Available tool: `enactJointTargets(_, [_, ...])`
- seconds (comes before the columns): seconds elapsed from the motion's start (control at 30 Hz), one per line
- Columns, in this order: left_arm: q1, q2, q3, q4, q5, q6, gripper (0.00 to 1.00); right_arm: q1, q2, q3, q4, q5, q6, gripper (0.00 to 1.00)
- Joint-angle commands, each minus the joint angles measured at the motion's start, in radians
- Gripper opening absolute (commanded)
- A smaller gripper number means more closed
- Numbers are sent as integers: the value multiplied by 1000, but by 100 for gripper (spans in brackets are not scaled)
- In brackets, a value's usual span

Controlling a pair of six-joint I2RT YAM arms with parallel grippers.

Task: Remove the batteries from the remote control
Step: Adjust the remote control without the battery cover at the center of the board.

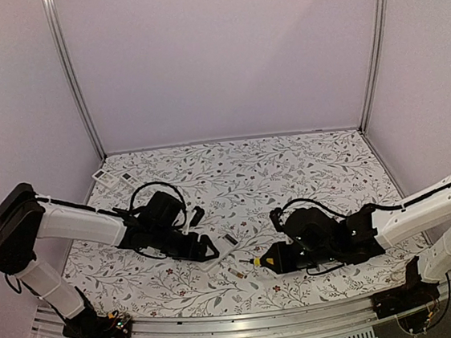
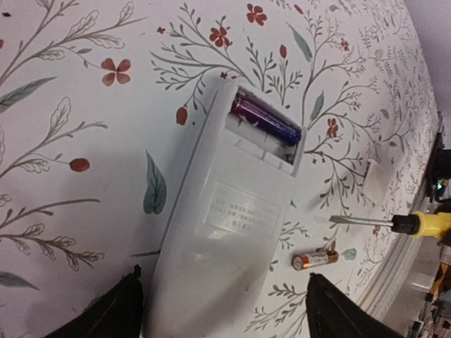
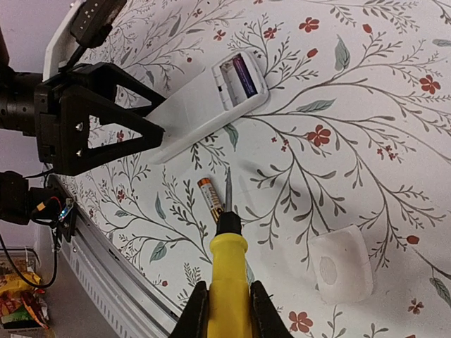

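Left claw (image 2: 224, 304) spread wide, straddling remote (image 2: 211, 232) at frame bottom, likely to steady it. Purple battery (image 2: 266, 121) in open compartment, upper centre; orange battery (image 2: 315, 260) loose on counter (image 2: 84, 176), lower right. Right claw (image 3: 227, 310) clenched on screwdriver (image 3: 227, 274) — pry tool.

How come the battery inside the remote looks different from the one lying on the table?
Colour: the inside battery is shiny purple-blue; the loose battery is orange with a dark part.
Place: the inside battery sits in the open compartment of the remote; the loose battery lies bare on the flowery table, near the tip of the screwdriver.
Both are small thin cylinders lying on their sides.
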Motion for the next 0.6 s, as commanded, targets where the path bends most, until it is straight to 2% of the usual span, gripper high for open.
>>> enactJointTargets(0.0, [-23, -22, -50, 49, 34, -63, 80, 5, 55, 52, -4, 11, 28, 0])
enactJointTargets(0.23, [-52, -34, -76, 59, 23, -103, 80, -1, 101, 78, -7, 74, 51, 0])
enactJointTargets(0.3, [-73, -36, -87, 105, 21, -126, 80, -13, 107, 79, -1, 81, 49, 0])
enactJointTargets(0.57, [-128, 7, -100, 207, 16, -202, 80, -65, 176, 134, 89, 31, -49, 0])
